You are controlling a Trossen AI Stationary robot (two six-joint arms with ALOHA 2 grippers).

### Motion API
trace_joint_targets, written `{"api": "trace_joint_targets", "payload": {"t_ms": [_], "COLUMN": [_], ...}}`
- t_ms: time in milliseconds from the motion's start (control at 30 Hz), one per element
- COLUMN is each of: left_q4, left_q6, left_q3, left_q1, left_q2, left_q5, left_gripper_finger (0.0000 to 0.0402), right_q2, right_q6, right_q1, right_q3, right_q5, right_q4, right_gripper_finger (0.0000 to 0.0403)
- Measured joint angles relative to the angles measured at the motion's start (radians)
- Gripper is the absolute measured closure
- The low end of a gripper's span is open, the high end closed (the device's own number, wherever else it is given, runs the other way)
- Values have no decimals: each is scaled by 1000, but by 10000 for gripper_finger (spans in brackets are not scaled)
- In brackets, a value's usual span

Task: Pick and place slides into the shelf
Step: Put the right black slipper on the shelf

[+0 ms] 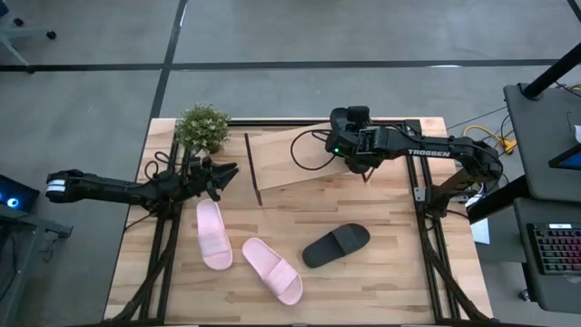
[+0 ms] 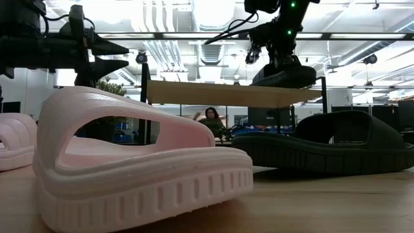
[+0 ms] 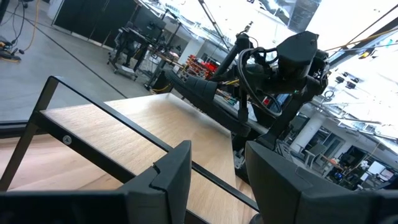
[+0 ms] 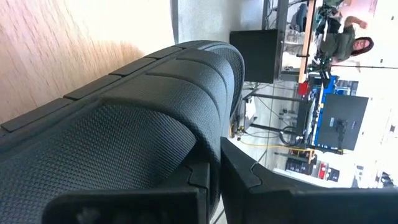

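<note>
The shelf (image 1: 295, 162) is a slanted light wood board on a black rod frame at the table's far side. My right gripper (image 1: 356, 160) is over its right part, shut on a black slide (image 2: 284, 76), which sits at the board's top edge (image 2: 226, 94). On the table lie two pale pink slides (image 1: 214, 234) (image 1: 272, 271) and a second black slide (image 1: 336, 245), all flat on their soles. My left gripper (image 1: 225, 173) hovers open by the shelf's left end, facing the board (image 3: 124, 143), and touches nothing. My right gripper (image 4: 214, 169) pinches the black slide's edge (image 4: 208, 134) between its two fingers (image 4: 267, 180). It comes from above, at a slant, nearer level than straight down (image 2: 279, 55). The slide sits level below the fingers, right over the board's right part; whether it rests on the wood, I cannot tell.
A small potted plant (image 1: 201, 127) stands at the far left corner, behind my left gripper. Cables (image 1: 309, 150) trail over the shelf near the right arm. Bare tabletop (image 1: 390, 282) lies near and right of the slides. A person (image 2: 210, 120) sits in the room beyond.
</note>
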Motion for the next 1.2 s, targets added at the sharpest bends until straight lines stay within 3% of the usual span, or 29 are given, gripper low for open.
{"api": "trace_joint_targets", "payload": {"t_ms": [1200], "left_q4": [0], "left_q6": [0], "left_q3": [0], "left_q1": [0], "left_q2": [0], "left_q5": [0], "left_gripper_finger": [265], "right_q2": [2], "right_q6": [-17], "right_q1": [-19], "right_q3": [-62], "right_q5": [-27], "right_q4": [74], "right_gripper_finger": [394]}}
